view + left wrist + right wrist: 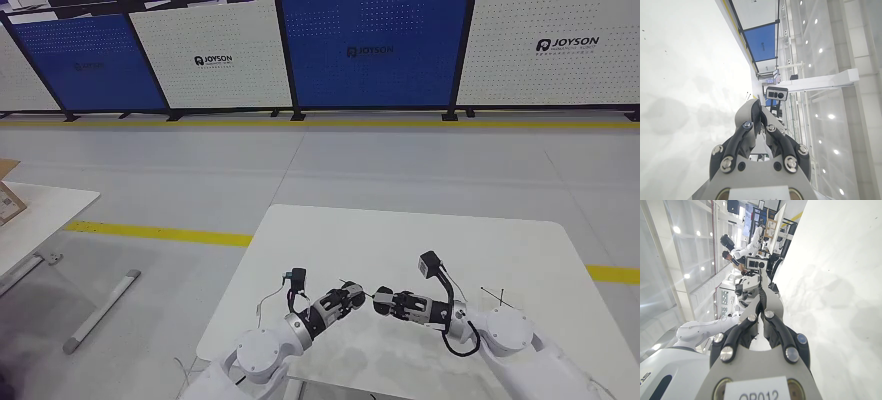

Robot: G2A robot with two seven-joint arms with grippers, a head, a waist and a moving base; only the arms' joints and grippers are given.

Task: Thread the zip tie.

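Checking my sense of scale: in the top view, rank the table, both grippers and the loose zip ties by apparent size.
table, largest
left gripper and right gripper, alike, unranked
loose zip ties, smallest

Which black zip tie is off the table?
The thin black zip tie bridging left gripper and right gripper; the spare black ties lie crossed on the white table.

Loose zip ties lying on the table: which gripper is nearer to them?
Right. The right gripper is closer to the loose zip ties; the left gripper sits beyond it, farther away.
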